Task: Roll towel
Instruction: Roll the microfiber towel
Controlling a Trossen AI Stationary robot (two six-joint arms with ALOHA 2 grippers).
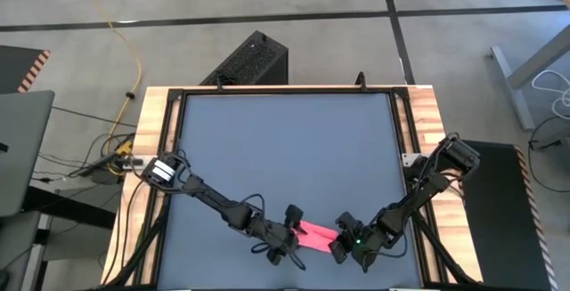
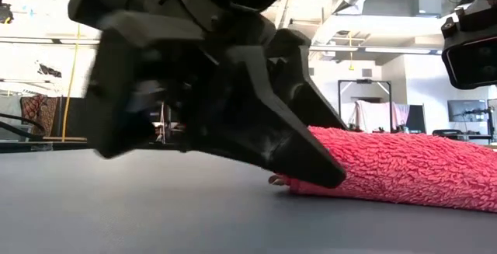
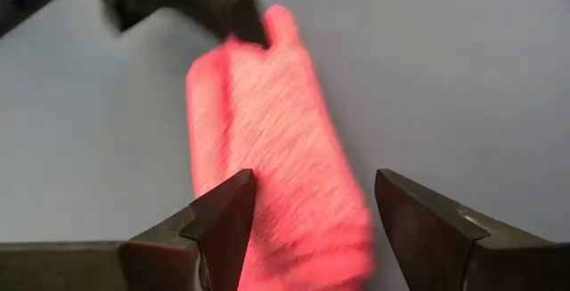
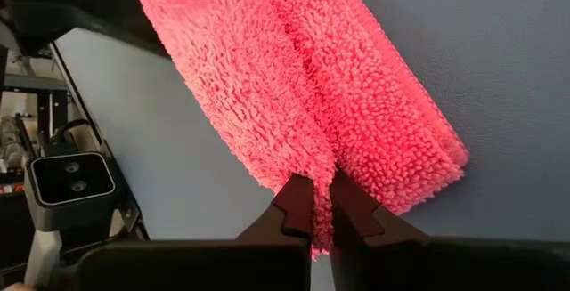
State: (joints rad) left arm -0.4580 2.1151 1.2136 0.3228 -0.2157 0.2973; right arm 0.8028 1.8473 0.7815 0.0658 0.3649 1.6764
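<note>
We see the towel (image 1: 317,232) lying near the table's (image 1: 285,140) front edge, a little right of its middle, folded into a narrow pink band. Its long axis runs roughly along that front edge, tilted slightly, with the left end a bit farther from the edge than the right end.

The left gripper (image 1: 287,235) sits at the towel's left end with its fingers (image 3: 223,229) spread wide. In the left wrist view the band passes between them, and we cannot tell whether either finger touches the cloth. In the low view one fingertip comes down to the tabletop right at the towel's end.

The right gripper (image 4: 319,204) is at the towel's right end, its fingers pinched narrowly on a fold of the pink fabric, which rises between the two tips.
</note>
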